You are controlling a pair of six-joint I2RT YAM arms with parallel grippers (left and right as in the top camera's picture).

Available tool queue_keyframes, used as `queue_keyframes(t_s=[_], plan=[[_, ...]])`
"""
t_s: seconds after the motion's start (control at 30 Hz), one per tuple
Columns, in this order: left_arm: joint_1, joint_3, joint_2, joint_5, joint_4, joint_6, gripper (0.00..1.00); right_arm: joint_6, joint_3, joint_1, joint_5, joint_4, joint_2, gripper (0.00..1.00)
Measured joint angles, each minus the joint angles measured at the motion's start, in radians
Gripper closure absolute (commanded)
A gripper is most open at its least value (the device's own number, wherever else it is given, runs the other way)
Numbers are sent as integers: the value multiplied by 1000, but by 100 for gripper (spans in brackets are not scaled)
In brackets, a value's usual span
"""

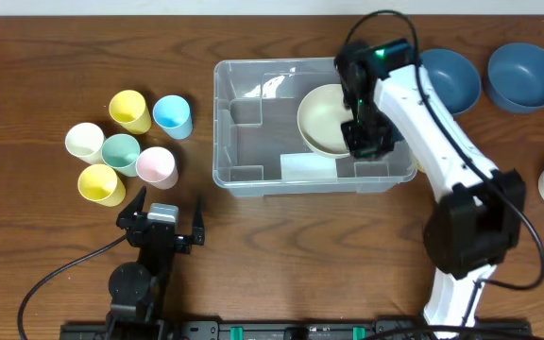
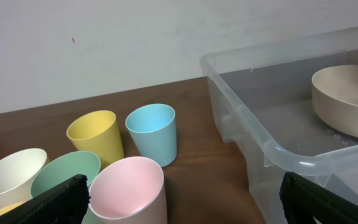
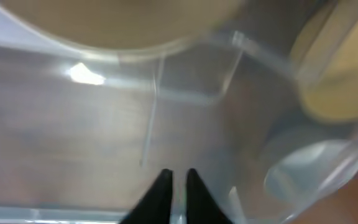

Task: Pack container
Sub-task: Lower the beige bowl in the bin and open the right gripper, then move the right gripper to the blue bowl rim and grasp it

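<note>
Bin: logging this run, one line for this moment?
bin: cream bowl inside; right claw: over bin by bowl; left claw: open by cups

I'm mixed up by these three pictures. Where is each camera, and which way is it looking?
Overhead: above the table, looking straight down at the container, cups, left hand and right hand.
Left wrist: low, facing the cups and the container's wall; its dark fingers at the bottom corners.
Right wrist: above the container, blurry, facing its floor; two fingertips close together.
Overhead and left wrist share the cream bowl in the container.
</note>
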Motion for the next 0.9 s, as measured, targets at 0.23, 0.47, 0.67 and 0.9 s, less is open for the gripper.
queue_keyframes(t_s=[0.23,0.47,0.67,0.9], plan=[[0,0,0,0,0,0,2,-16,143,-57,43,67,-18,64],[0,0,0,0,0,0,2,-12,264,-257,74,167,-35,55],[0,0,0,0,0,0,2,13,266,-414,78,254,-17,55],[0,0,0,0,0,0,2,79,266,-521,77,301,93,59]])
